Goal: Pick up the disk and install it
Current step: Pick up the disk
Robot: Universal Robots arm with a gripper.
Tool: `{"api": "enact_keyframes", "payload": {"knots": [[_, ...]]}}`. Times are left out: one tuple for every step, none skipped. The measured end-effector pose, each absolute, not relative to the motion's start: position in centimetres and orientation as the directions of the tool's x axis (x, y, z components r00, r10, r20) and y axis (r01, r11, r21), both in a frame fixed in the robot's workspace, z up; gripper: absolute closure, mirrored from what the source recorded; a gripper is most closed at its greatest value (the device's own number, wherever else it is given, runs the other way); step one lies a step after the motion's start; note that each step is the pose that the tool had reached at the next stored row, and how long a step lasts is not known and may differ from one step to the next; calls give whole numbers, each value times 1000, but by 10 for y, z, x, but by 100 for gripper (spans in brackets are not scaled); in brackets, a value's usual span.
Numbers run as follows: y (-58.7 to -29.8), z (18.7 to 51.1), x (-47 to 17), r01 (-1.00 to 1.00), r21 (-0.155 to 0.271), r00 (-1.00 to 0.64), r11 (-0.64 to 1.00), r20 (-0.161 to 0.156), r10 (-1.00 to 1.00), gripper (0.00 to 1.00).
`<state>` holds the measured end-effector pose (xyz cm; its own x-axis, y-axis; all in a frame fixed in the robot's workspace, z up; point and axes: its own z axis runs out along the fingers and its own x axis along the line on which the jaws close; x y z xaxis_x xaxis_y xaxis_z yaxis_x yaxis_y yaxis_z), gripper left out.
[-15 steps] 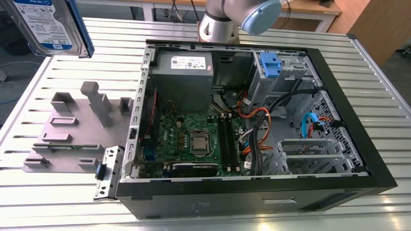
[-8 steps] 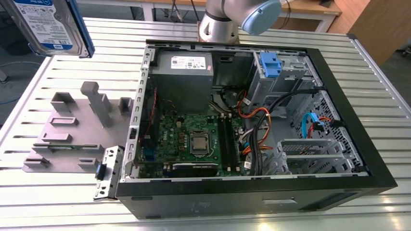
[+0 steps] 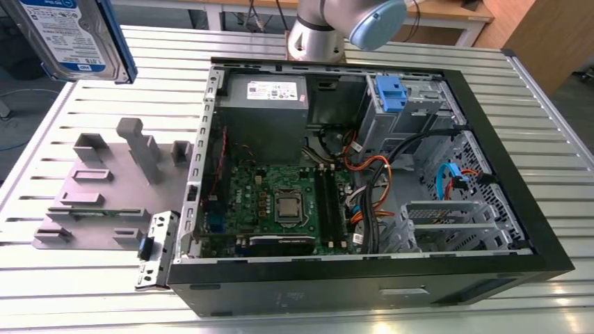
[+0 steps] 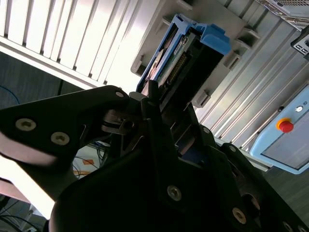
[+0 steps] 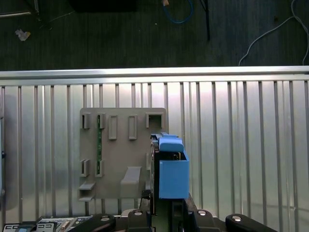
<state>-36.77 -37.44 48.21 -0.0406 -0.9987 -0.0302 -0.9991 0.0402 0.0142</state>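
The disk, a silver hard drive with a blue-and-white label and a blue bracket, hangs in the air above the table's far corner at the exterior view's left. In the second wrist view my gripper is shut on the disk, with dark fingers pressing its sides. In the first wrist view the disk stands edge-on out of the gripper, over the edge of the grey fixture plate.
An open computer case lies on the slatted aluminium table, with a motherboard, cables, a grey power supply and a drive bay with a blue latch. The grey fixture plate sits beside the case. A pendant with a red button lies on the table.
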Motion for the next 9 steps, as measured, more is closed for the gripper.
{"api": "enact_keyframes", "payload": {"knots": [[-374,482,-368,-999,14,-41,40,-30,-999,65],[-374,482,-368,-999,14,-41,40,-30,-999,65],[-374,482,-368,-999,14,-41,40,-30,-999,65],[-374,482,-367,-999,14,-41,40,-30,-999,65],[-374,482,-367,-999,14,-41,40,-30,-999,65],[-374,482,-367,-999,14,-41,40,-30,-999,65],[-374,482,-367,-999,14,-41,40,-30,-999,65],[-374,482,-367,-999,14,-41,40,-30,-999,65],[-374,482,-367,-999,14,-41,40,-30,-999,65]]}}
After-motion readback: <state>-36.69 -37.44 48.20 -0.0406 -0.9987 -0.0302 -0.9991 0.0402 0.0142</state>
